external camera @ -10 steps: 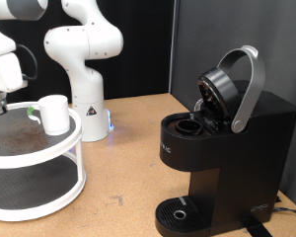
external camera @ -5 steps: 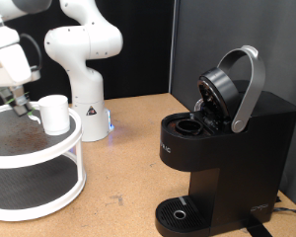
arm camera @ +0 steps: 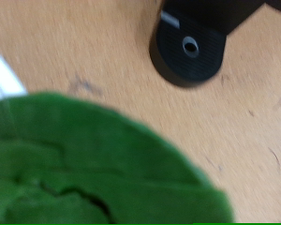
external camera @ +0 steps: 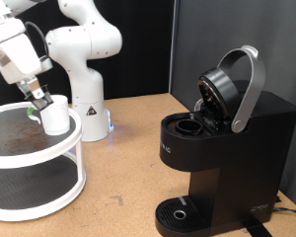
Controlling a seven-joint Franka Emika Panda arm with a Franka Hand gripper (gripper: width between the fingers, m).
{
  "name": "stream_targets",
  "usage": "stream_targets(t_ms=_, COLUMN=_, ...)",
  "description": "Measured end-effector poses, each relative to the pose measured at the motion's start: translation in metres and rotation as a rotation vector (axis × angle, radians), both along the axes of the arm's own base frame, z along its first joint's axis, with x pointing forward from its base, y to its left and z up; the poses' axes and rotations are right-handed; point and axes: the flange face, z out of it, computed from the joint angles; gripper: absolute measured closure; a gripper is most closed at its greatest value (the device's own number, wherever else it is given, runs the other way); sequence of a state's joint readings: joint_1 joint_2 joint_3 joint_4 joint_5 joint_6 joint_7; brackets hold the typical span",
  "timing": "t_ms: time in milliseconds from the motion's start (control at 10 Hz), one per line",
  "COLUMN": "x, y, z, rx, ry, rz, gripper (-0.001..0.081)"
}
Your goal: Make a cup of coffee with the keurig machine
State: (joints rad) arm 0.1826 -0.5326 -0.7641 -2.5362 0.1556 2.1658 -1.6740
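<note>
The white cup (external camera: 55,116) stands on the top tier of a round white shelf (external camera: 49,150) at the exterior view's left. My gripper (external camera: 36,99) hangs tilted just left of the cup, close to its rim, shut on a small dark pod with a green lid (external camera: 32,108). In the wrist view the blurred green lid (arm camera: 94,169) fills the lower left of the frame. The black keurig machine (external camera: 227,148) stands at the right with its silver-handled top (external camera: 237,87) raised and its pod chamber (external camera: 190,126) open. Its round drip tray (external camera: 180,211) also shows in the wrist view (arm camera: 189,47).
The arm's white base (external camera: 86,99) stands behind the shelf, with a blue light beside it. The shelf has a lower tier (external camera: 30,188). Bare wooden tabletop (external camera: 128,148) lies between shelf and machine. A dark wall closes the back.
The gripper has moved up and to the right, from low over the shelf's left side to right beside the cup, tilting as it went. Cup and machine have not moved.
</note>
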Motion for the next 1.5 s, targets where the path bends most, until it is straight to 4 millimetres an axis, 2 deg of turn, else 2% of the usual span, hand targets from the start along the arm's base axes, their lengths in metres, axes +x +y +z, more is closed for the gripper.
stream_targets(t_ms=100, x=0.003, y=0.008, z=0.004, rx=0.074, ry=0.048, rz=-0.013, gripper=0.0347)
stream_targets(t_ms=300, x=0.020, y=0.027, z=0.019, rx=0.201, ry=0.118, rz=-0.035, gripper=0.0347)
stream_targets(t_ms=600, x=0.049, y=0.048, z=0.031, rx=0.256, ry=0.123, rz=-0.077, gripper=0.0353)
stream_targets(t_ms=900, x=0.049, y=0.056, z=0.031, rx=0.317, ry=0.151, rz=-0.083, gripper=0.0353)
stream_targets(t_ms=1200, x=0.068, y=0.093, z=0.043, rx=0.441, ry=0.251, rz=-0.125, gripper=0.0353)
stream_targets(t_ms=1400, x=0.084, y=0.120, z=0.049, rx=0.451, ry=0.253, rz=-0.130, gripper=0.0353)
stream_targets(t_ms=1500, x=0.089, y=0.127, z=0.052, rx=0.438, ry=0.242, rz=-0.146, gripper=0.0353)
